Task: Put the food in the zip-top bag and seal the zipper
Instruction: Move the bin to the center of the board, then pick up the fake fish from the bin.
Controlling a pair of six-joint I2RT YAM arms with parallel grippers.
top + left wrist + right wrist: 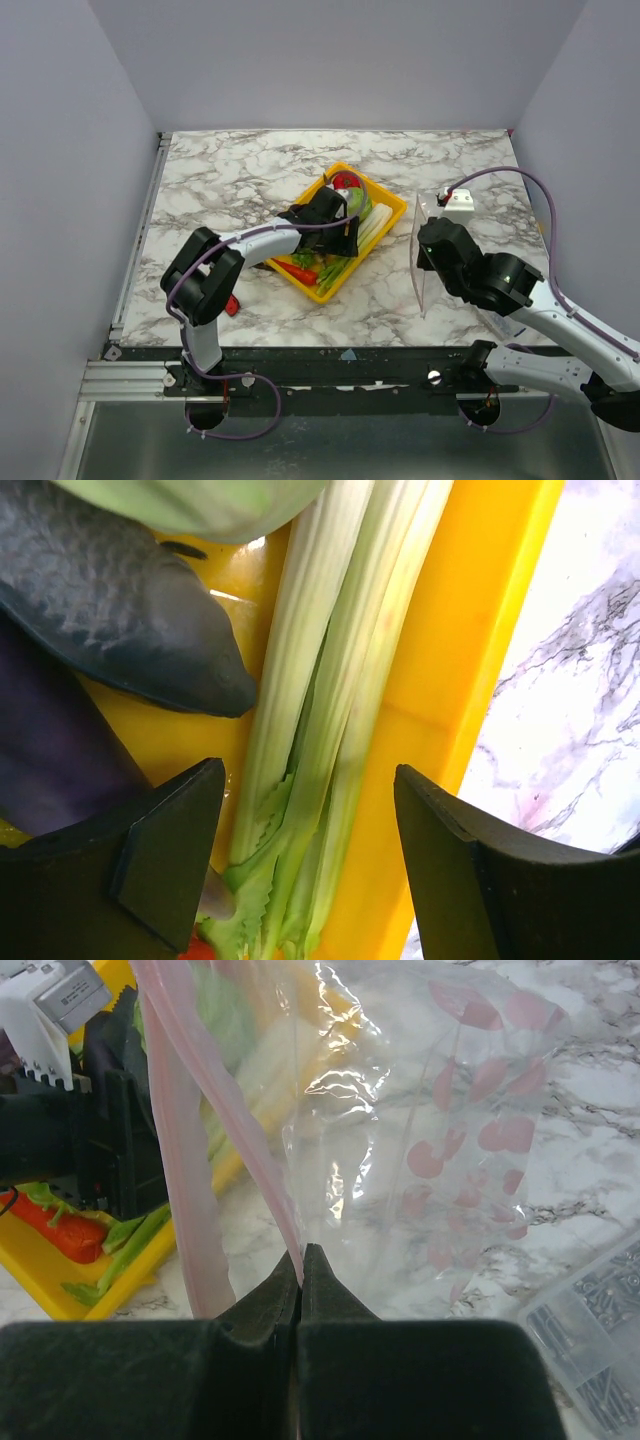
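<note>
A yellow tray (392, 208) holds the food: a red tomato (346, 181), green cabbage (200, 500), a purple eggplant (45, 750), a dark grey scaly piece (120, 620), a red chili (70, 1235) and a pale-green leek (330, 680). My left gripper (345, 235) is low in the tray and open, its fingers either side of the leek's leafy end (310, 860). My right gripper (430, 245) is shut on the mouth edge of the clear zip-top bag (430, 1120), holding it upright to the right of the tray. The pink zipper (170, 1160) hangs open.
A red-handled tool (232, 303) lies by the left arm near the front edge. A clear packet of small parts (590, 1340) lies to the right of the bag. Walls close in the table on three sides.
</note>
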